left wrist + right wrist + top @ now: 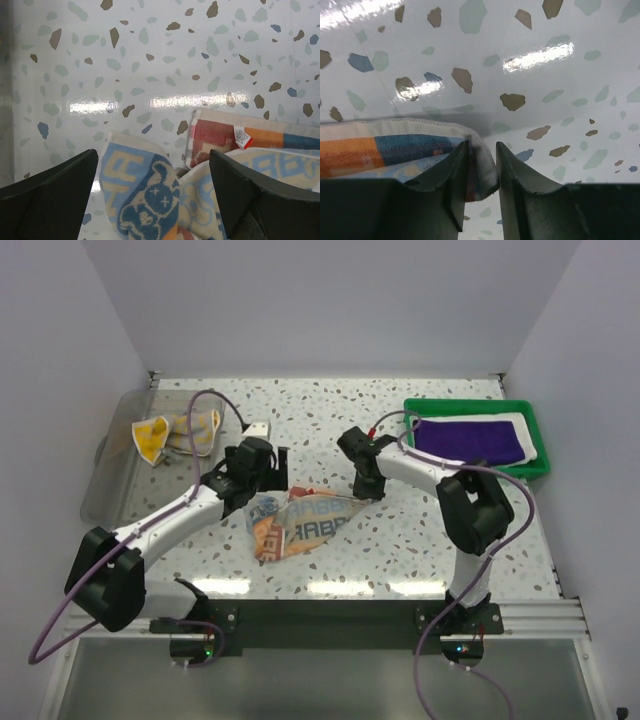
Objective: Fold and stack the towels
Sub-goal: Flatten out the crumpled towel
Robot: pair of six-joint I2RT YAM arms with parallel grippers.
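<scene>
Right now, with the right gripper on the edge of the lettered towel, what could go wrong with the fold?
1. The right gripper pinches only a thin bit of hem of the lettered towel, so the cloth may slip out when it is pulled.
2. The left gripper is open and holds nothing. The bunched towel may drag across the table instead of folding flat.

Your left gripper [153, 156] hangs above the table with the fingers wide apart; your right gripper [481, 146], its arm reaching left, has the fingers nearly together, pinching the lettered towel [395, 147] edge
</scene>
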